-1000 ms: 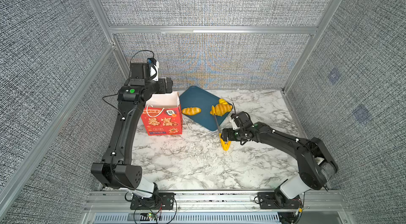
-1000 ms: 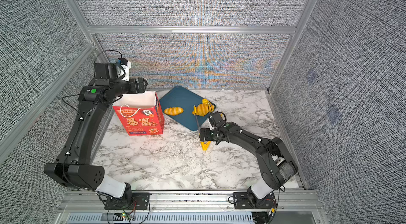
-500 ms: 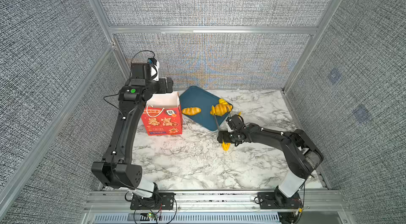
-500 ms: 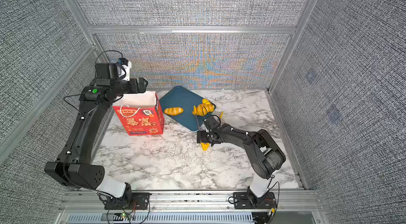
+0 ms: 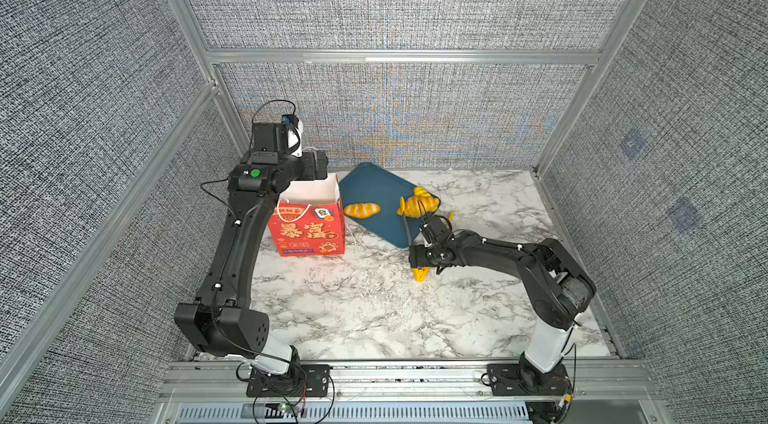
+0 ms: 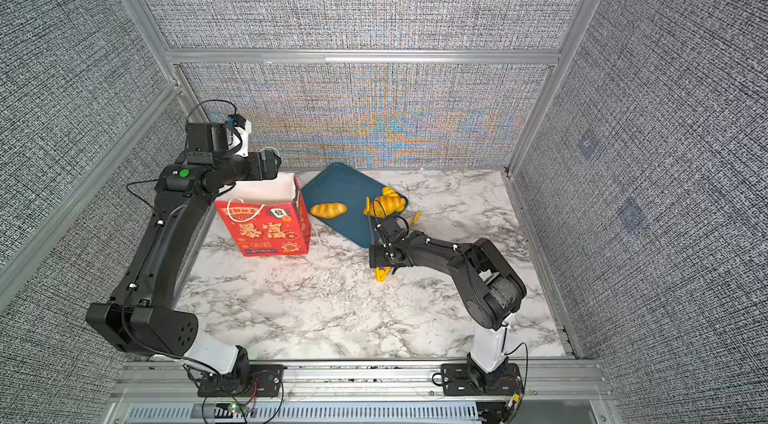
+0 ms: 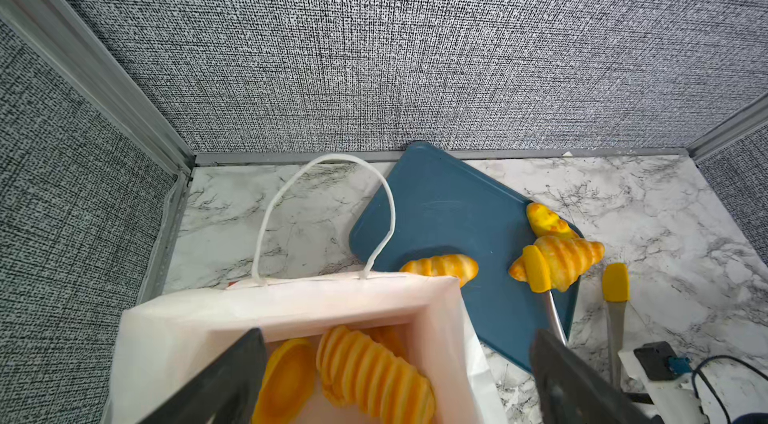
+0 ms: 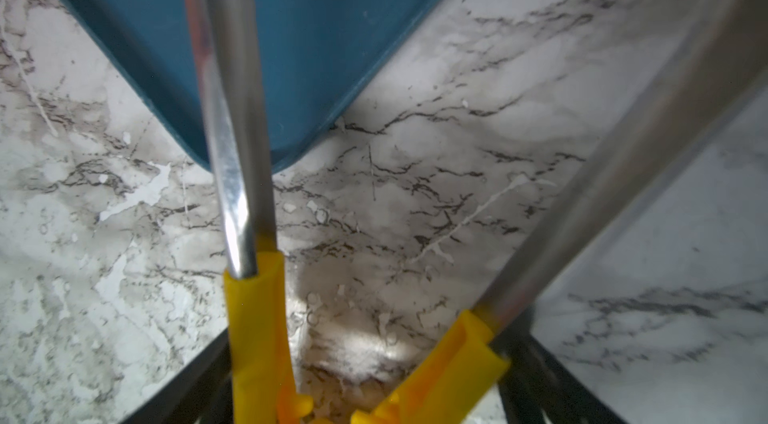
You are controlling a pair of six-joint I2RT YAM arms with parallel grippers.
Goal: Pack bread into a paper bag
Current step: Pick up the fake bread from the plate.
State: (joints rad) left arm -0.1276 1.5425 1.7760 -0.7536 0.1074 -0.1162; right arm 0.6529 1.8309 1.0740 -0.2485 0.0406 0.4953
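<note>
Bread point(image 7: 561, 260) in two lots: some already in the bag, three pieces on the tray.

1. Paper bag point(image 5: 309, 235): red with yellow characters, white inside. It stands upright on the far left of the marble tabletop point(image 5: 374, 309) with its mouth open. The left wrist view shows a ridged loaf point(image 7: 374, 372) inside, touching a round golden piece point(image 7: 286, 376) (anything deeper is hidden). One white cord handle point(image 7: 328, 201) stands up from the rim.

2. Tray point(image 5: 374, 189): dark blue, just right of the bag, set cornerwise. It carries a striped roll point(image 5: 361, 210) on the bag side and a croissant point(image 5: 419, 205) at the right edge. A small pastry point(image 5: 422, 192) touches the croissant on its far side.

3. Tongs point(image 8: 249, 318): metal arms, yellow tips and a yellow handle end, spread in a V by the tray's near corner. One arm crosses that corner and its tip point(image 7: 536, 272) lies against the croissant. The other tip point(image 7: 616, 282) lies on the tabletop right of the tray.

4. Left gripper point(image 7: 397, 336): released, fingers spread wide above the bag's mouth, holding nothing.

5. Right gripper point(image 5: 424, 257): low over the tabletop, grasping the tongs at the handle end. A dark finger sits against the outer side of each yellow handle.
</note>
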